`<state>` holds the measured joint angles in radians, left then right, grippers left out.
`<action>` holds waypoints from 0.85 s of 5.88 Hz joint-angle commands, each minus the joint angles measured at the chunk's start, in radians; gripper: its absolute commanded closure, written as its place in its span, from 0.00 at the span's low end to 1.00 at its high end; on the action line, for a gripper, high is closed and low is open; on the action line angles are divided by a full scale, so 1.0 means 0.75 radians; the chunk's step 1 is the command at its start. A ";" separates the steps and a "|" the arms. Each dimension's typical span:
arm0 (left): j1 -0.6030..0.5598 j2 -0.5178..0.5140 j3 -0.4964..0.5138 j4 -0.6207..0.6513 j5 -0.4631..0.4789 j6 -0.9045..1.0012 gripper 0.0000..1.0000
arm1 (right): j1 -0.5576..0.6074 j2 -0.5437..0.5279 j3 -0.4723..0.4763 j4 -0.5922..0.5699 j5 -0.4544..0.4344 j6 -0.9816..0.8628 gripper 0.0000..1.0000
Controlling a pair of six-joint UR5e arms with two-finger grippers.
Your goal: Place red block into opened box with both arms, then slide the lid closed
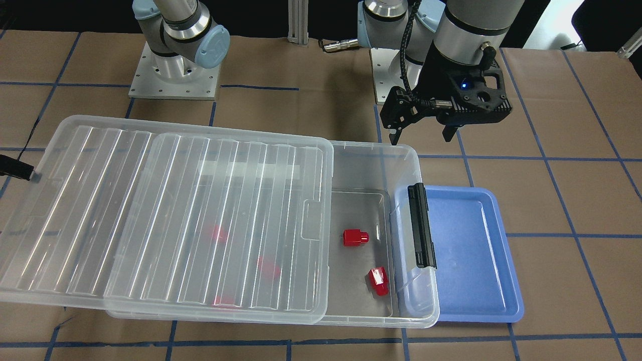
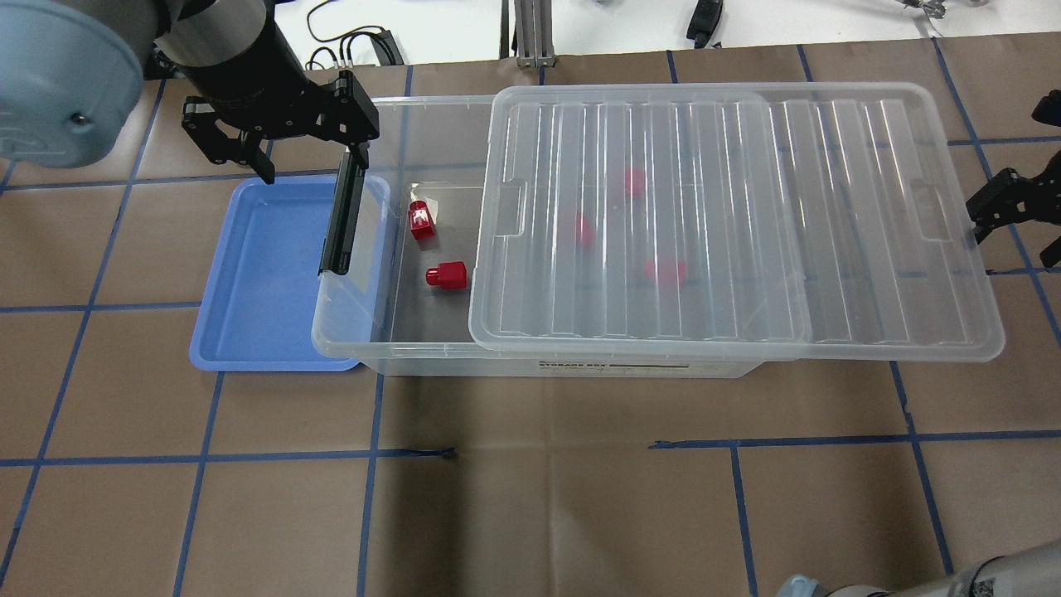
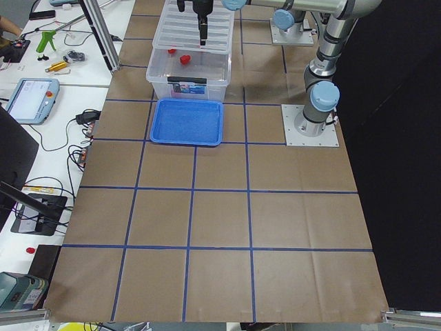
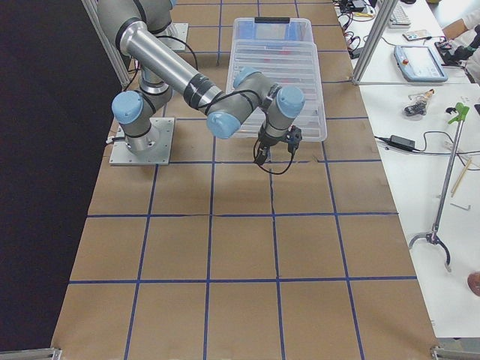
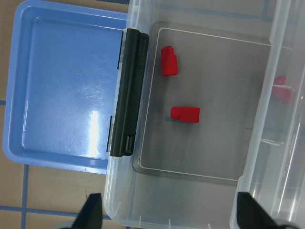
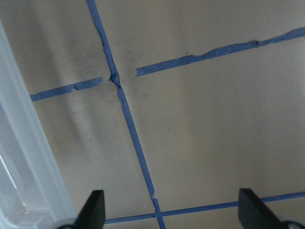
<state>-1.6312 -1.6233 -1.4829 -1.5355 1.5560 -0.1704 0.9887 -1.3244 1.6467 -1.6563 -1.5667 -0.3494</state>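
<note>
Two red blocks (image 1: 355,237) (image 1: 378,281) lie on the floor of the clear box (image 2: 539,365), in its uncovered end; the left wrist view shows them as red blocks (image 5: 186,114). Blurred red shapes show under the ridged lid (image 1: 200,215), which covers most of the box and overhangs its other end. My left gripper (image 1: 422,135) hangs open and empty above the box's far rim near the black latch (image 2: 342,220). My right gripper (image 2: 1015,228) stands open just past the lid's (image 2: 729,224) overhanging short end, holding nothing.
An empty blue tray (image 1: 471,250) lies against the latch end of the box. Brown table paper with blue tape lines (image 6: 128,124) surrounds everything. Benches with cables and tools (image 4: 420,105) stand beyond the table's long side.
</note>
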 commanded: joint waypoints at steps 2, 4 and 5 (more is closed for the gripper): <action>0.003 0.005 -0.009 -0.006 0.001 0.025 0.01 | 0.121 -0.024 0.003 0.010 0.025 0.057 0.00; 0.005 0.005 -0.011 0.008 -0.003 0.029 0.01 | 0.219 -0.044 0.005 0.018 0.025 0.158 0.00; 0.005 0.005 -0.021 0.010 -0.003 0.069 0.01 | 0.254 -0.050 0.007 0.018 0.025 0.177 0.00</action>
<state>-1.6276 -1.6200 -1.4934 -1.5309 1.5538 -0.1394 1.1506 -1.3554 1.6509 -1.6437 -1.5478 -0.2404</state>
